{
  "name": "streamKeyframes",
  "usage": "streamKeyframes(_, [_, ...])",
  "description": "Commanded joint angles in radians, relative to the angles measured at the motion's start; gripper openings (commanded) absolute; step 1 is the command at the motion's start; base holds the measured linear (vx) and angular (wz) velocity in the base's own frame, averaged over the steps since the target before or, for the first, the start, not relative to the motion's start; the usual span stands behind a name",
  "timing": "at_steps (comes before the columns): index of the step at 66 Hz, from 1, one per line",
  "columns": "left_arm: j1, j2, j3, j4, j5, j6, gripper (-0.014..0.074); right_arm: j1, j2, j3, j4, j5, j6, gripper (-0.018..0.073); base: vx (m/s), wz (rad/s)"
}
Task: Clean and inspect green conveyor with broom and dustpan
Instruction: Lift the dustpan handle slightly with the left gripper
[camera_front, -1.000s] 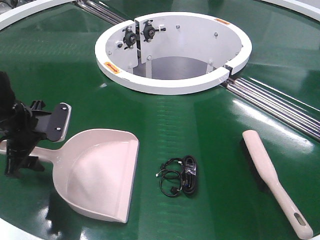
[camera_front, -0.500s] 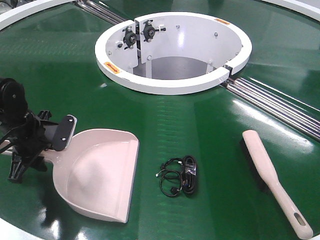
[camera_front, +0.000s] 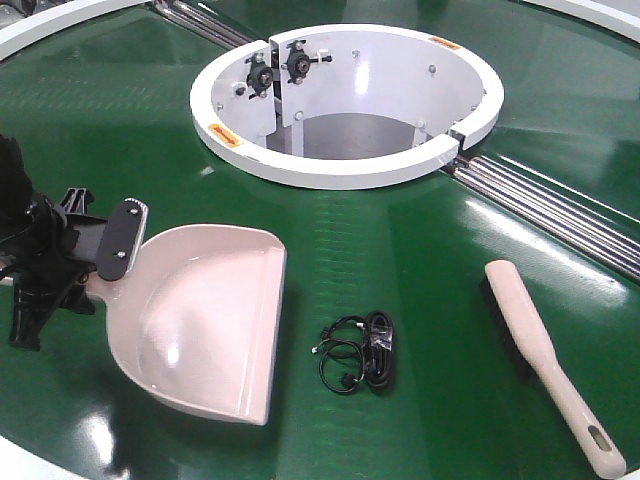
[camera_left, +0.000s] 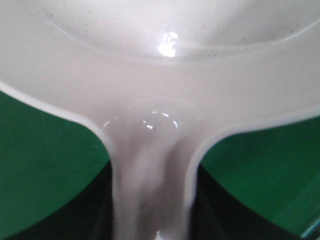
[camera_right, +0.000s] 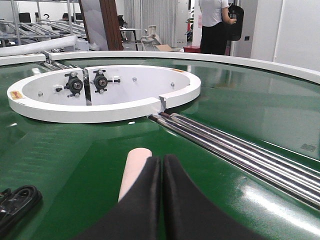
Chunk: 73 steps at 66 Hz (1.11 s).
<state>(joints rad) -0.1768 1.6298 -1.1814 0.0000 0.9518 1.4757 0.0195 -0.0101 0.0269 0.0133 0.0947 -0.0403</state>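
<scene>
The pale pink dustpan (camera_front: 210, 320) is held just above the green conveyor (camera_front: 400, 240) at the near left. My left gripper (camera_front: 100, 272) is shut on its handle, and in the left wrist view the dustpan (camera_left: 160, 75) fills the frame with the left gripper (camera_left: 150, 222) clamped on both sides of the handle. The broom (camera_front: 530, 340) lies flat at the near right, handle end towards me. In the right wrist view my right gripper (camera_right: 161, 167) is shut with nothing in it, just above the broom (camera_right: 134, 170), whose tip shows left of the fingers. The front view does not show the right gripper.
A coiled black cable (camera_front: 360, 350) lies between dustpan and broom, and the cable (camera_right: 15, 200) also shows at the right wrist view's left edge. The white ring hub (camera_front: 330, 178) stands behind them. Steel rollers (camera_front: 550, 205) run out to the right. A person stands beyond the belt.
My left gripper has shifted with the dustpan handle in it. The dustpan has turned a little, its mouth now farther right and farther back. Broom and cable have not moved.
</scene>
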Motion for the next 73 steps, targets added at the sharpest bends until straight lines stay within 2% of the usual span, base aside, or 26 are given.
streamKeyframes(1, [-0.029,-0.045,-0.04,-0.022,0.021,-0.086,-0.0008,-0.004,-0.018,0.022,-0.002,-0.075,-0.006,-0.001,0.0,0.0])
streamKeyframes(11, [-0.066,-0.018,-0.097,0.0,0.104,-0.118,-0.0008,-0.004,-0.018,0.022,-0.002,-0.075,-0.006,-0.001,0.0,0.0])
streamKeyframes(22, [-0.105,0.014,-0.136,0.041,0.11,-0.124,-0.0008,-0.003,-0.018,0.022,-0.002,-0.075,-0.006,-0.001,0.0,0.0])
streamKeyframes(37, [-0.144,0.088,-0.144,0.181,0.111,-0.264,-0.0008,-0.003,-0.018,0.022,-0.002,-0.075,-0.006,-0.001,0.0,0.0])
streamKeyframes(43, [-0.148,0.104,-0.144,0.183,0.099,-0.294,-0.0008,-0.003,-0.018,0.022,-0.002,-0.075,-0.006,-0.001,0.0,0.0])
streamKeyframes(73, [-0.149,0.124,-0.144,0.18,0.098,-0.293,-0.0008,-0.003,-0.018,0.022,-0.002,-0.075,-0.006,-0.001,0.0,0.0])
